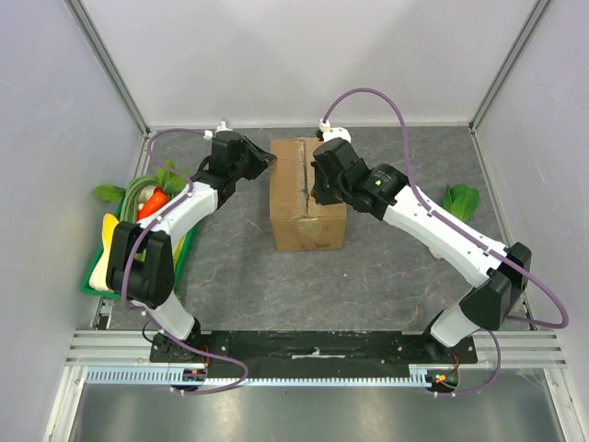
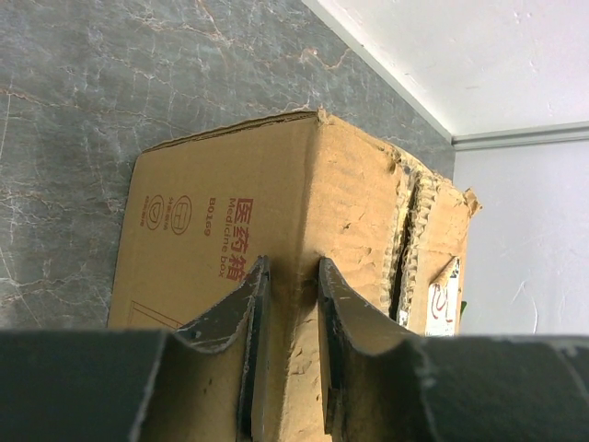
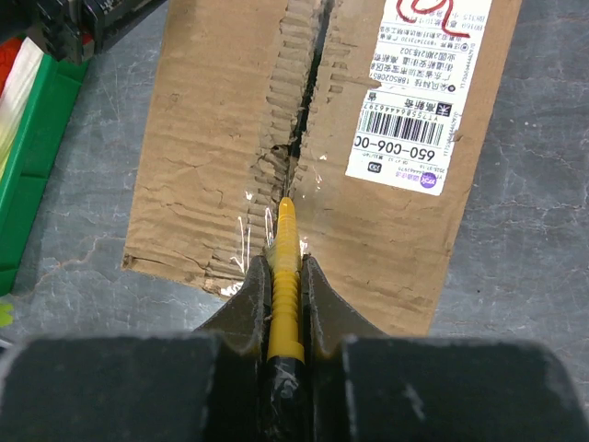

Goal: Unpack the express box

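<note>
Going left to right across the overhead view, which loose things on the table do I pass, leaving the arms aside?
green vegetable tray → cardboard box → loose leafy green

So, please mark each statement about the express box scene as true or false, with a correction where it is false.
1. The right gripper holds a yellow tool whose tip is at the top seam of the express box. True.
2. The box's top flaps stand open. False: they lie closed, and the seam is only ragged.
3. A white label lies on the box's top. True.
4. The green tray is on the right arm's side. False: it is on the left arm's side.
5. The left gripper is far from the box. False: its fingers are at the box's side.
</note>
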Controlling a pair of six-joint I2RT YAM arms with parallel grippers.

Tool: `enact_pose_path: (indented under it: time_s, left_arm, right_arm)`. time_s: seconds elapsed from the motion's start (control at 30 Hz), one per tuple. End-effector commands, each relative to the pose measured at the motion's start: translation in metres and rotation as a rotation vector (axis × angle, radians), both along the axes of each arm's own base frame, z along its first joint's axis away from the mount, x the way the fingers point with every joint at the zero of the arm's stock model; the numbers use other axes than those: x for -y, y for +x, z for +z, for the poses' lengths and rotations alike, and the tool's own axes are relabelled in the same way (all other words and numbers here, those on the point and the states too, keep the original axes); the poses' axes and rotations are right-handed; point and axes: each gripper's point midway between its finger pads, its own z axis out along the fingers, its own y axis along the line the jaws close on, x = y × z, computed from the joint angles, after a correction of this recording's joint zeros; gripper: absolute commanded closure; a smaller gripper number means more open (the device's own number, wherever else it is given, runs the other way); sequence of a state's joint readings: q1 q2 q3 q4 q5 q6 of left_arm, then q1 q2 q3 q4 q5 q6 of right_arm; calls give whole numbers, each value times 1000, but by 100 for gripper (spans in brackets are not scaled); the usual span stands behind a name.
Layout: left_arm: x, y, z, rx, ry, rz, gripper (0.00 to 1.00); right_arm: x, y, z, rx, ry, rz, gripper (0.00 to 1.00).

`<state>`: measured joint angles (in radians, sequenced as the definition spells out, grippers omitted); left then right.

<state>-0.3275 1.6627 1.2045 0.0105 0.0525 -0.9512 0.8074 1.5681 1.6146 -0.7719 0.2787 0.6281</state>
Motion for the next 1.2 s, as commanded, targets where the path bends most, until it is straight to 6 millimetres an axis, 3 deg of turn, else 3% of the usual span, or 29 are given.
enact_pose_path:
  time_s: [0.0,0.17,0.4,0.47,0.57,0.6,0.63,0.77,0.9,0.93,0.97,1.03,1.07,1.17]
  left_arm:
    - [-22,-2,-30,-79,54,110,83]
    - [-20,-2,-31,-77,51,111,83]
    - [-19,-3,-31,-77,51,113,83]
    - [-18,-3,-30,-74,49,108,83]
    - [-13,-7,-19,-52,43,69,63]
    - [-12,-8,-15,-42,44,55,47]
    - [-13,-10,-11,-27,59,38,44]
    - [-15,-30,15,18,82,-55,30]
    - [-17,-77,25,10,98,-182,23]
    - [-7,-93,27,8,58,-258,22]
    - [-3,-108,13,-27,38,-303,21]
    - [9,-133,17,-43,-40,-399,17]
    - [11,-143,6,-77,-59,-420,17]
    - [18,-159,-3,-124,-109,-469,21]
  right_arm:
    - [-1,-32,-15,-106,11,74,100]
    - [-11,-38,-25,-138,52,101,100]
    - [-29,-46,2,-73,177,222,100]
    - [-25,-49,4,-58,174,231,100]
    - [-9,-43,-3,-48,118,181,100]
    - [-6,-41,-7,-56,103,166,100]
    - [-5,-39,-6,-49,97,158,100]
    - [1,-24,-14,-43,59,107,100]
    - [1,-10,-15,-14,23,92,100]
    - [0,-5,-14,-8,17,92,100]
    - [-2,-3,-13,-2,12,96,100]
    - [-8,5,-10,10,14,102,100]
    - [-10,8,-8,18,10,105,100]
    - [-17,18,-1,35,8,108,100]
